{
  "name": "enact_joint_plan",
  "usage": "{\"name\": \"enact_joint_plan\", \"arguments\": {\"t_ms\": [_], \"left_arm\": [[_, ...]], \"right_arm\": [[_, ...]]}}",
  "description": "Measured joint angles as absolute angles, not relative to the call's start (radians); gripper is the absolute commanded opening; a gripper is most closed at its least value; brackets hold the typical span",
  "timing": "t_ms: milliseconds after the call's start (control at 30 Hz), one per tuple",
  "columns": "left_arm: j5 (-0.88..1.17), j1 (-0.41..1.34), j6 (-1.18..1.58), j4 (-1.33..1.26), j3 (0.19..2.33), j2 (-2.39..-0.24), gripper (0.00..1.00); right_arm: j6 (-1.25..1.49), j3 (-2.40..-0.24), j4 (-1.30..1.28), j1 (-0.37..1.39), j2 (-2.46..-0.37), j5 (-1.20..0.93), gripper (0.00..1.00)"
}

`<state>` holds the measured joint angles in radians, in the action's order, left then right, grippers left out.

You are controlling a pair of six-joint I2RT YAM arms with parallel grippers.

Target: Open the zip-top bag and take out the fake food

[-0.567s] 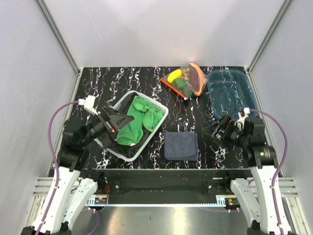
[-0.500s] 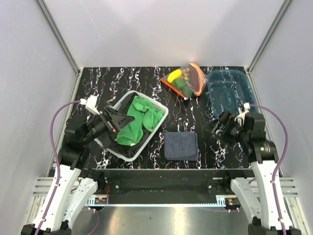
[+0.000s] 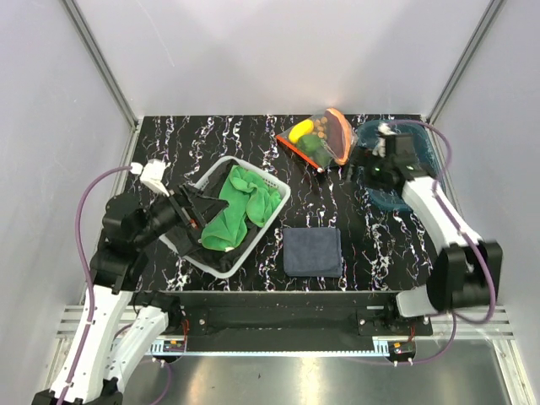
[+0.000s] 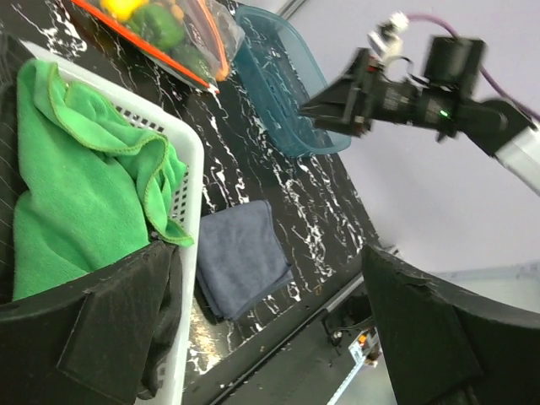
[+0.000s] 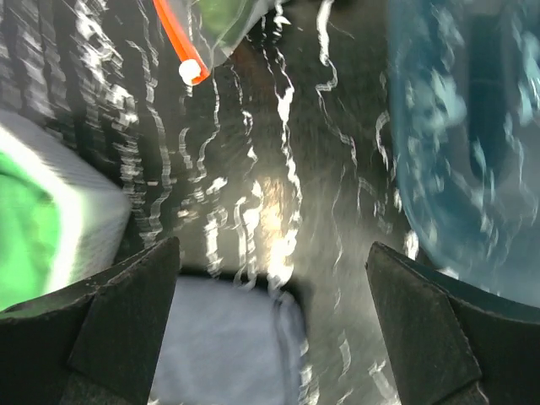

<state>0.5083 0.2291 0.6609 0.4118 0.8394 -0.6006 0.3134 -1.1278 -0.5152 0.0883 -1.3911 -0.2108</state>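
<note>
Your left tool [image 3: 200, 221] hangs over the near-left part of the white basket [image 3: 272, 213], its jaws spread wide with nothing in them. The green cloth [image 3: 239, 207] is heaped in the basket just ahead of it. Your right tool [image 3: 356, 162] is also spread wide and empty. It is moving well above the desk [image 3: 169, 143], over the narrow gap between the zip-top bag [image 3: 331, 139] and the left rim of the blue tray [image 3: 380, 192]. The bag lies near the far edge of the desk, right of centre, with its right corner just beside the tray. Its orange-red zip strip [image 5: 173, 38] runs along the side facing the basket. The fake food [image 3: 309, 135] is inside the bag, yellow, green and brown pieces bunched together. You have open desk on the far left behind the basket, in the lane between basket and bag, and in front of the tray beside the dark blue cloth [image 3: 312, 251]. The tray's right rim runs close to the right wall, and the basket's left corner is near the desk's left edge. The right wrist view is too blurred to make out any lettering.
</note>
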Motion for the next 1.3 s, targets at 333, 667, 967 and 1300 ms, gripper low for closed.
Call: {"name": "enact_joint_plan", "arguments": {"t_ms": [333,667,967,1300], "left_arm": [[0.435,0.233,0.461,0.510,0.923,-0.729,0.99],[0.413,0.237,0.422,0.587,0.929,-0.786,0.99],[0.417,0.237,0.474,0.605,0.930,-0.812,0.98],[0.403,0.238,0.545,0.611,0.917,-0.698,0.98]], "right_arm": [[-0.033,-1.380,-0.402,0.370,-1.811,0.039,0.91],[-0.260,-1.558,-0.384,0.472,-2.095,0.303,0.59],[-0.332,-1.642,-0.375,0.482,-2.177,0.463,0.37],[-0.327,-1.690,-0.387,0.513,-2.178,0.477,0.00]]}}
